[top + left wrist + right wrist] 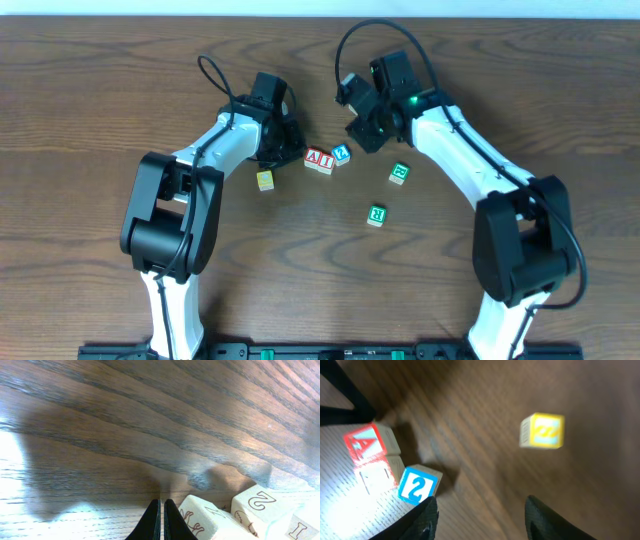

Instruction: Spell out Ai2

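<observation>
Right hand: Your right hand [481, 510] is partly open with nothing between its fingers. From above, it [358, 128] hangs just beside the blue "2" cube [415, 486], on the far side.
Left hand: Your left hand [161, 512] is pinched tight and holds nothing. It [290, 152] sits low on the counter [100, 100], just beside the left end of the row.
"2" cube: It [342, 153] sits on the counter at the right end of the row, right next to the "I" cube [326, 162]. It is turned a little and sits a bit farther back than the other two.
"A" cube and "I" cube: The red "A" cube [314, 158] touches the "I" cube, side by side.
Other cubes: The yellow cube [265, 180] is off to the left, and two green cubes [399, 172] sit apart on the right. You do not need them.
Step now: I think you are at the last step. All three cubes are down and read A, I, 2.
Next move: Lift your right hand straight up and away, so the fingers do not bump the "2" cube. If you want a neat row, nudge the "2" cube gently until it lines up.
</observation>
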